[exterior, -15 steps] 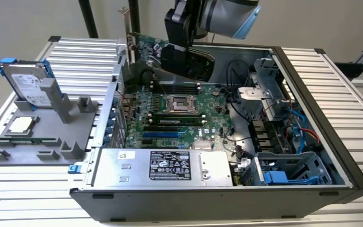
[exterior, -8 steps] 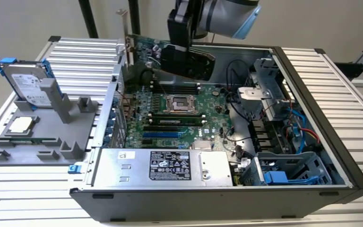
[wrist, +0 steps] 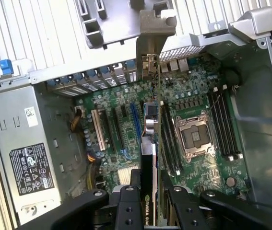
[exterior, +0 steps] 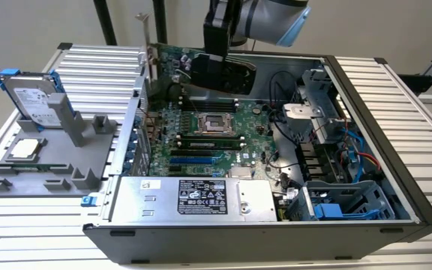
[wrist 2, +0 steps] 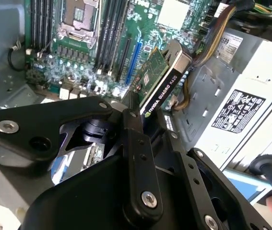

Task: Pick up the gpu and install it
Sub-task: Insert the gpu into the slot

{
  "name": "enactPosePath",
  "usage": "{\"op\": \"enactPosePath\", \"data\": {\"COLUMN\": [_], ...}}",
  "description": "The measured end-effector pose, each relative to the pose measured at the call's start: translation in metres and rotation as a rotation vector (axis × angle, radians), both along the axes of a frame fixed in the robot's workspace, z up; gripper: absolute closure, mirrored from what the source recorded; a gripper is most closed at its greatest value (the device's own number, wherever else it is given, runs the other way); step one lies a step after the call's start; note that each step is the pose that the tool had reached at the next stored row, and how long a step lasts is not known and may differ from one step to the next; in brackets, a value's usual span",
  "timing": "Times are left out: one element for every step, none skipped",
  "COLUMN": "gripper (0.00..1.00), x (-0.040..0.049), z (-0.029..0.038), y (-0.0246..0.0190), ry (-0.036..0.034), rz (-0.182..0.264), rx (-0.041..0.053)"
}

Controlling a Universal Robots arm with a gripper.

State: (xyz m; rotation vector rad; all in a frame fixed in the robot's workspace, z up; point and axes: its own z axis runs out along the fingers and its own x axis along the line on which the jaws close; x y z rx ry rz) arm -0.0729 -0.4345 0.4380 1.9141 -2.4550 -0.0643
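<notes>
The gpu (exterior: 172, 61) is a green card with a black cooler and a silver bracket (exterior: 144, 35) at one end. It hangs upright over the far part of the open computer case (exterior: 366, 140), above the motherboard (exterior: 201, 140). My gripper (exterior: 220, 66) is shut on the card from above. In the first wrist view the gpu (wrist: 149, 125) is seen edge-on between the black fingers (wrist: 127, 207), its bracket (wrist: 153, 28) toward the case's slotted rear wall. In the second wrist view the gpu (wrist 2: 160, 82) juts out past the gripper (wrist 2: 147, 120), above the blue slot (wrist 2: 134, 58).
A silver power supply (exterior: 201, 198) fills the case's near corner. Cables and drive cages (exterior: 328, 146) crowd the side at the exterior view's right. A grey fixture (exterior: 43, 163) outside the case holds a hard drive with blue rails (exterior: 30, 97) and a processor (exterior: 25, 148).
</notes>
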Motion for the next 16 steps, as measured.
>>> {"op": "enactPosePath", "data": {"gripper": [1.0,1.0,1.0,1.0,1.0,1.0,1.0,1.0,1.0,1.0,1.0,1.0,1.0,1.0,1.0,1.0], "x": [-0.0001,-0.0001,-0.0001,-0.0001,0.0,0.0,0.0,0.0,0.0,0.0,0.0,0.0,0.0,0.0,0.0,0.0], "z": [0.0,0.0,0.0001,0.0002,0.0002,0.0002,0.0002,0.0003,0.0003,0.0004,0.0004,0.0004,0.0005,0.0005,0.0005,0.0006], "y": [0.0,0.0,0.0,0.0,0.0,0.0,0.0,0.0,0.0,0.0,0.0,0.0,0.0,0.0,0.0,0.0], "ry": [0.0,0.0,0.0,0.0,0.0,0.0,0.0,0.0,0.0,0.0,0.0,0.0,0.0,0.0,0.0,0.0], "rz": [0.009,0.019,0.029,0.038,0.048,0.057,0.067,0.077,0.087,0.097,0.106,0.116,0.125,0.135,0.145,0.155], "rx": [0.0,0.0001,0.0001,0.0,0.0001,0.0001,0.0001,0.0,0.0001,0.0,0.0,0.0,0.0,0.0,0.0,0.0]}}
